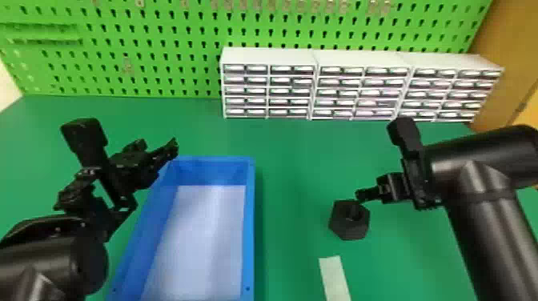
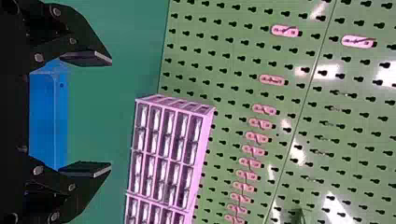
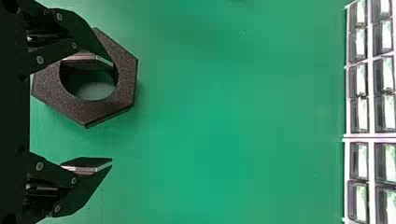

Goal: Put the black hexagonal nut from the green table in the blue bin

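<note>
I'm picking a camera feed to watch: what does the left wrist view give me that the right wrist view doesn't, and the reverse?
Left wrist view: the left gripper, fingers open, part of the blue bin, and the green pegboard with pink fittings.
Right wrist view: the right gripper, fingers open, and the black hexagonal nut, its hole partly overlapped by one finger.
Both: the green table and the drawer cabinets.

Bright light; white glare on pegboard (image 2: 294, 126); soft shadow beside nut (image 3: 95, 112).

Green table (image 1: 294, 160) under blue bin (image 1: 249, 232), nut (image 1: 349, 229), pale strip (image 1: 335, 279) (rather slim), white drawers (image 1: 338, 93)
</note>
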